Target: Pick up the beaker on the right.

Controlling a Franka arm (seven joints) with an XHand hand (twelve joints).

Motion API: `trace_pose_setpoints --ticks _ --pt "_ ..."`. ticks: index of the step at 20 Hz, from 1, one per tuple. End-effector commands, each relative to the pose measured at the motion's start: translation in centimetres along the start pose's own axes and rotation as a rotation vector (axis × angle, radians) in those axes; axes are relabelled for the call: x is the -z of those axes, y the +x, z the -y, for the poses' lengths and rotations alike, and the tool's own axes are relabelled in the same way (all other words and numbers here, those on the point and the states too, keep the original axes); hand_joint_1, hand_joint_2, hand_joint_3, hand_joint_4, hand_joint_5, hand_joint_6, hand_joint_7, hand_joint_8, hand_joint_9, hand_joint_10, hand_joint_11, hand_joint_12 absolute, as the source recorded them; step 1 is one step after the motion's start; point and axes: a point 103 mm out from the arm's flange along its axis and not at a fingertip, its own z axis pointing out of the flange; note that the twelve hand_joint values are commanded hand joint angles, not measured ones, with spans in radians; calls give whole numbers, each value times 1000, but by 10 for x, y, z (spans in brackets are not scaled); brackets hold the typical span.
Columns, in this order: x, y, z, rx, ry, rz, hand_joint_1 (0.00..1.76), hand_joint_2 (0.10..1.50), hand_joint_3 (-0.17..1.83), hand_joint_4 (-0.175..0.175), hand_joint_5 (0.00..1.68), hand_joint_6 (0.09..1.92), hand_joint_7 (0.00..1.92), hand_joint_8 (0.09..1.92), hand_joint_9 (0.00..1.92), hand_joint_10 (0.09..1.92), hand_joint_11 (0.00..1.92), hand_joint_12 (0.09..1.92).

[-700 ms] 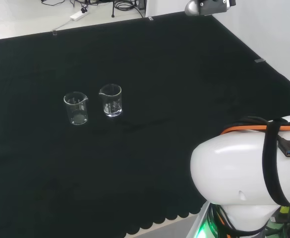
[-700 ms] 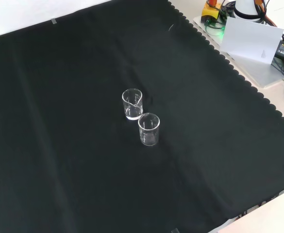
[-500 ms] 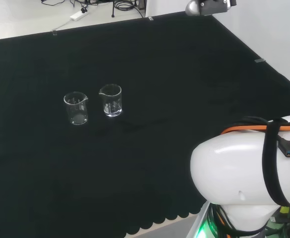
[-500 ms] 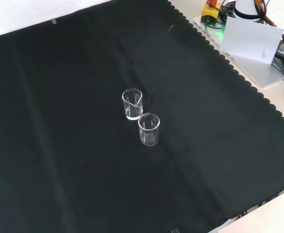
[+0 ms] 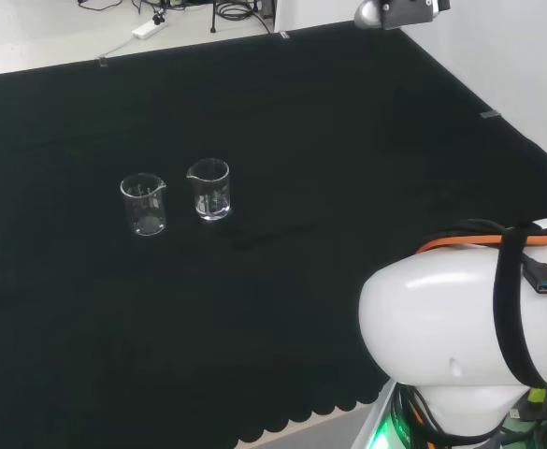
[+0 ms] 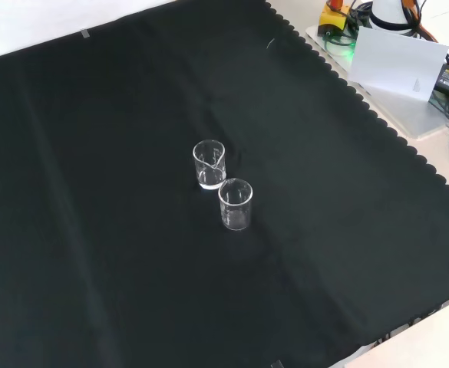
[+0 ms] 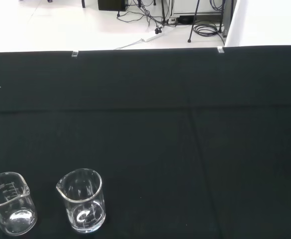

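The two beakers (image 5: 143, 205) (image 5: 208, 189) look like clear, glossy glass, smooth-walled, with faint white printed marks and bright glints at their bases; the cloth (image 5: 329, 140) beneath them is black and matt, finely woven, with soft creases and a scalloped edge; the arm's link (image 5: 460, 337) is smooth, glossy white plastic.
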Motion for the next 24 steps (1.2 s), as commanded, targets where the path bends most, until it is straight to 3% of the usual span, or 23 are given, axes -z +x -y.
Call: trace_pose_setpoints --ticks 1,8,10,17,24 --pt "-8 -1 -9 6 7 -3 4 1318 296 1 198 87 93 433 119 568 0 930" --pt "-43 38 -20 25 -4 -49 256 1221 219 -4 203 87 161 456 190 594 0 1030" --pt "-56 39 -24 16 -11 -121 308 1199 215 -7 211 87 174 466 209 602 0 1077" --pt "-113 17 -55 -9 24 -202 391 1159 222 -18 235 87 197 490 243 617 0 1165" --pt "-156 6 -103 51 30 -251 429 1134 235 -20 241 87 197 500 250 621 0 1180"
